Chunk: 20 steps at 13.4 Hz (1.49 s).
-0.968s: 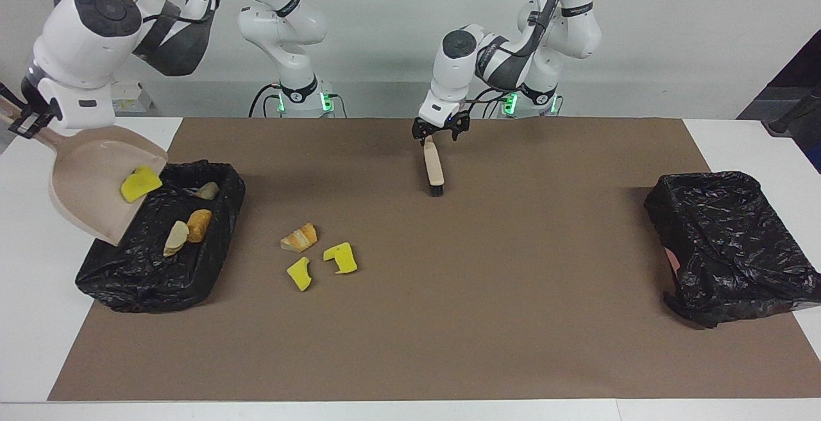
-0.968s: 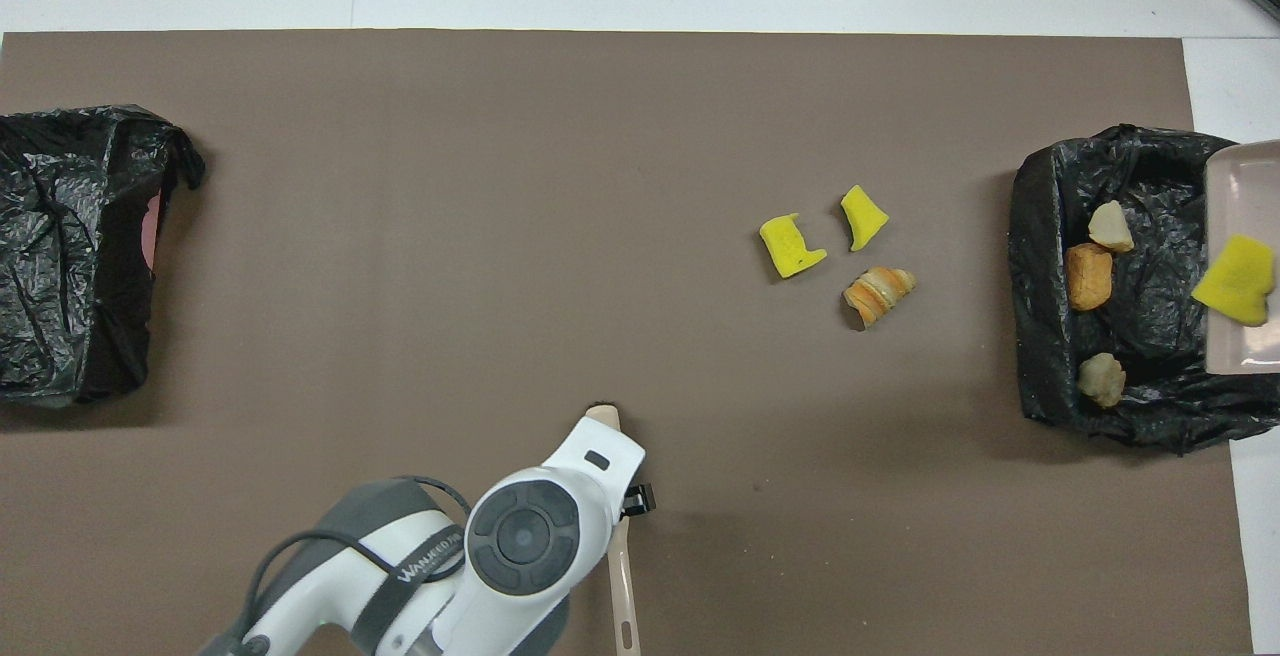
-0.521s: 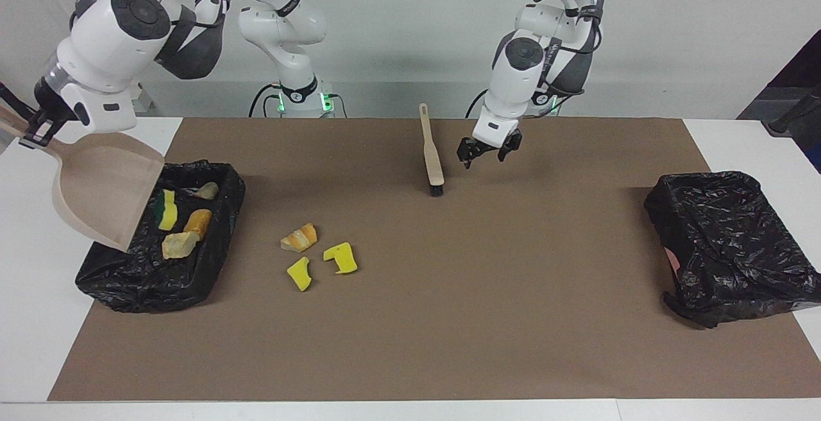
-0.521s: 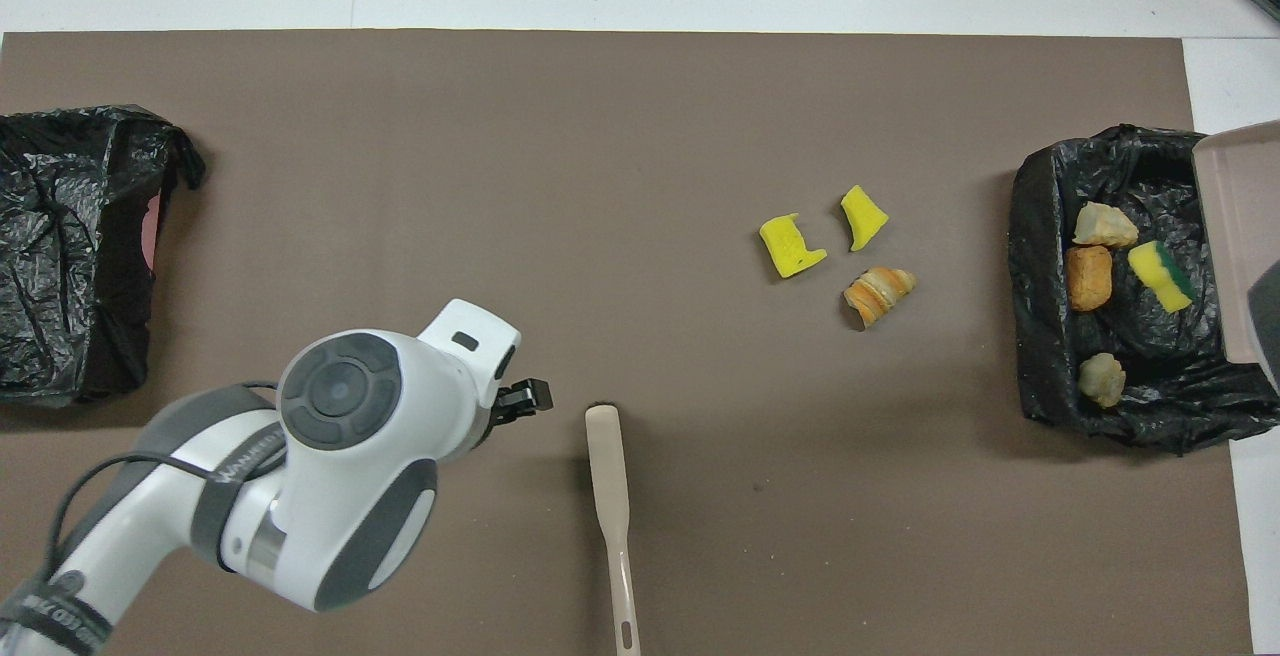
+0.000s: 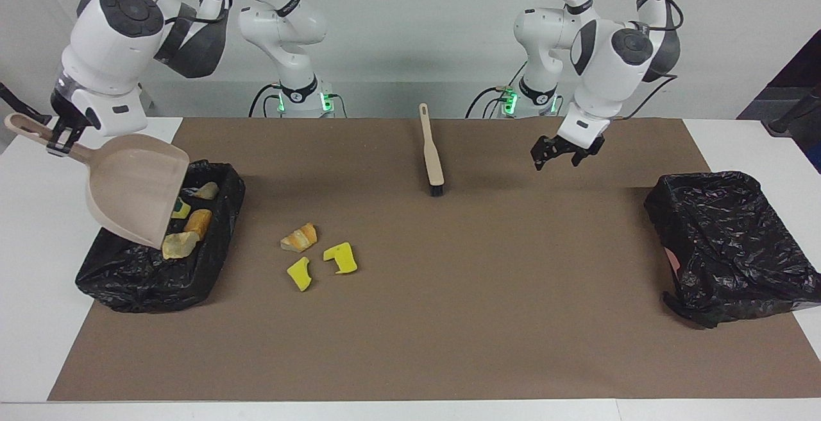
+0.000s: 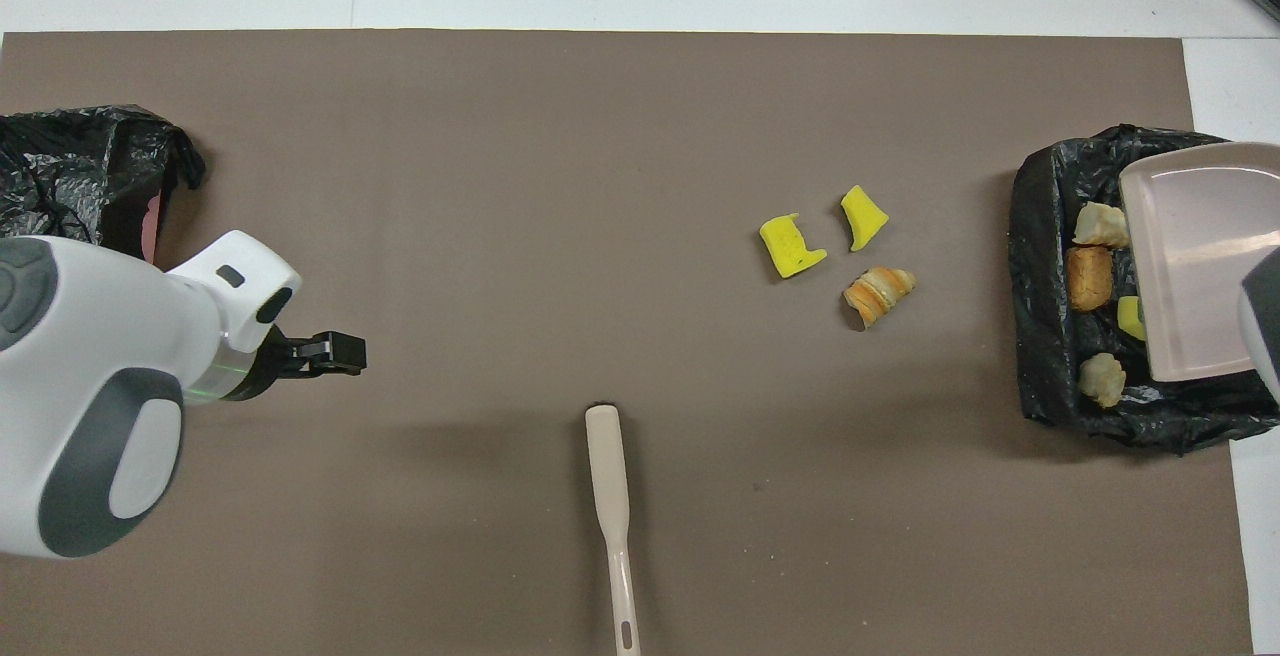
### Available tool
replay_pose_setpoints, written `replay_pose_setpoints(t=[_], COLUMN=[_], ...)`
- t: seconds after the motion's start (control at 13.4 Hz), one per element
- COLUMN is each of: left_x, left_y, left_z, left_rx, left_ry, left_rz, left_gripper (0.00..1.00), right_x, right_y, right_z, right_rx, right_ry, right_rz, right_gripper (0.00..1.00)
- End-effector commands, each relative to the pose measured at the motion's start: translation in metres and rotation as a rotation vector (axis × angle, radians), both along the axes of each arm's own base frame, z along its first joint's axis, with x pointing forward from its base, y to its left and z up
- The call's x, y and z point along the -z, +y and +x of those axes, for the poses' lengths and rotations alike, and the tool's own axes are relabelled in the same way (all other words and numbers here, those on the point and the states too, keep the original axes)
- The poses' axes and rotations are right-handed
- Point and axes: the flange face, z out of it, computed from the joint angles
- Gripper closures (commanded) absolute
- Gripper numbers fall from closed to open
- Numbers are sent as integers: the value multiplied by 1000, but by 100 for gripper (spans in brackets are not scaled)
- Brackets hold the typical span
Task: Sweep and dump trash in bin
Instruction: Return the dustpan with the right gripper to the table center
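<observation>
My right gripper [image 5: 59,140] is shut on the handle of the beige dustpan [image 5: 131,183], which hangs tilted, mouth down, over the black-lined bin [image 5: 211,280] at the right arm's end. No trash shows in the pan [image 6: 1195,256]. In the bin [image 6: 1030,336] lie bread pieces [image 5: 179,244] and a green-backed sponge [image 5: 179,208], partly hidden by the pan. On the mat beside the bin sit a croissant piece [image 5: 299,237] and two yellow sponge chunks [image 5: 299,273] [image 5: 341,258]. The beige brush [image 5: 433,151] lies loose mid-mat. My left gripper [image 5: 564,151] hangs open and empty over the mat.
A second black-bagged bin [image 5: 725,235] stands at the left arm's end, and the left gripper [image 6: 335,353] hovers beside it. The brown mat [image 5: 449,331] covers most of the white table. The brush [image 6: 610,476] points its bristles away from the robots.
The yellow sponge slid off the dustpan into the bin and the pan swung over it. The left gripper left the brush and moved toward the left arm's end.
</observation>
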Motion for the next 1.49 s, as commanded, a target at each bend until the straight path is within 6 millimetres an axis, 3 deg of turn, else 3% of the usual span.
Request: replay_pose_setpoints(t=[0.0, 0.15, 0.3, 0.52, 0.6, 0.74, 0.82, 0.89, 1.04, 1.27, 1.41], left_x=[-32, -66, -89, -136, -152, -156, -156, -166, -163, -161, -157], left_y=[35, 56, 60, 70, 70, 73, 89, 92, 83, 82, 86], left_z=[10, 18, 20, 27, 27, 31, 40, 48, 44, 42, 40], left_rx=[66, 102, 108, 95, 93, 87, 52, 44, 58, 73, 58], left_ry=[-5, 9, -15, -30, -45, -80, -106, -117, -89, -90, -76], left_rz=[11, 3, 3, -1, -2, -3, 1, 0, -4, -5, -5], left_gripper=[0, 0, 0, 0, 0, 0, 0, 0, 0, 0, 0], right_x=[4, 11, 12, 15, 18, 38, 47, 53, 71, 95, 104], right_y=[12, 25, 32, 40, 58, 73, 92, 115, 167, 284, 339], right_z=[-4, -3, 0, -1, -2, -1, -1, 0, 1, -3, -3], right_rx=[-19, -29, 61, 411, 500, 835, 935, 1003, 1174, 1358, 1477], right_ry=[8, 2, -82, -270, -304, -373, -389, -394, -385, -373, -392], right_rz=[154, 261, 352, 402, 434, 500, 514, 524, 538, 559, 597], right_gripper=[100, 100, 100, 100, 100, 100, 100, 100, 100, 100, 100])
